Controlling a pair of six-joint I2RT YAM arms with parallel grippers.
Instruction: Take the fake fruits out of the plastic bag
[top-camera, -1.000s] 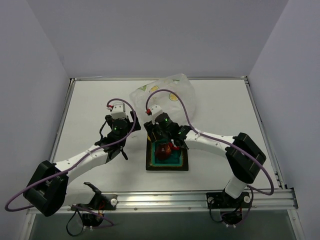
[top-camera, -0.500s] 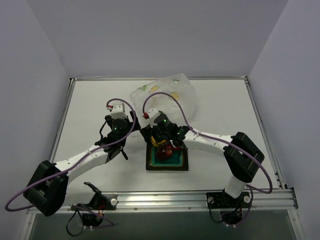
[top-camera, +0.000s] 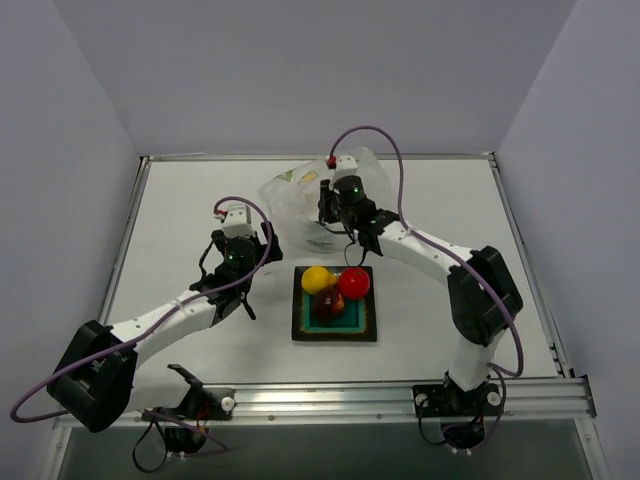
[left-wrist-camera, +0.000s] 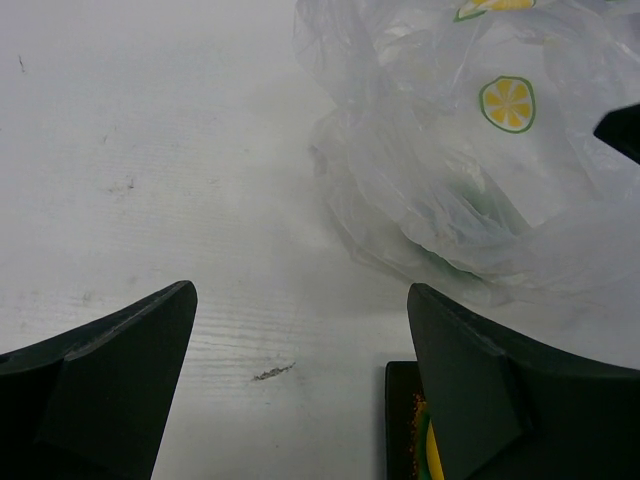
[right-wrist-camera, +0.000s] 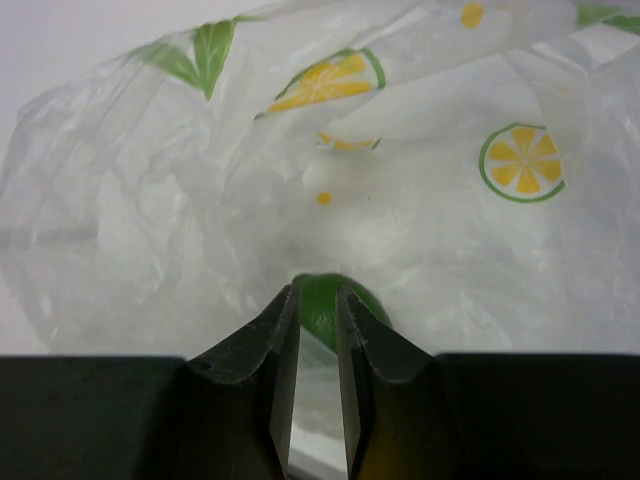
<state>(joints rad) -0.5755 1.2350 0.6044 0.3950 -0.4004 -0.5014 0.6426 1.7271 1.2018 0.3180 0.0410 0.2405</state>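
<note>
My left arm reaches forward from its base at the near left, wrist bent so the left gripper (left-wrist-camera: 300, 390) points ahead, its fingers (left-wrist-camera: 110, 360) spread wide apart with nothing between them. My right arm stretches far forward and leftward from its base, the right gripper (right-wrist-camera: 318, 345) nearly closed, only a thin gap showing between its fingers (right-wrist-camera: 265, 350).

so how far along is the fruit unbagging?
Done: the yellow fruit, round bright red fruit and dark red fruit sit on the square teal plate. In hand: the right hand, nearly closed, is at the green oval fruit in the translucent plastic bag. Left: pull it out.
</note>
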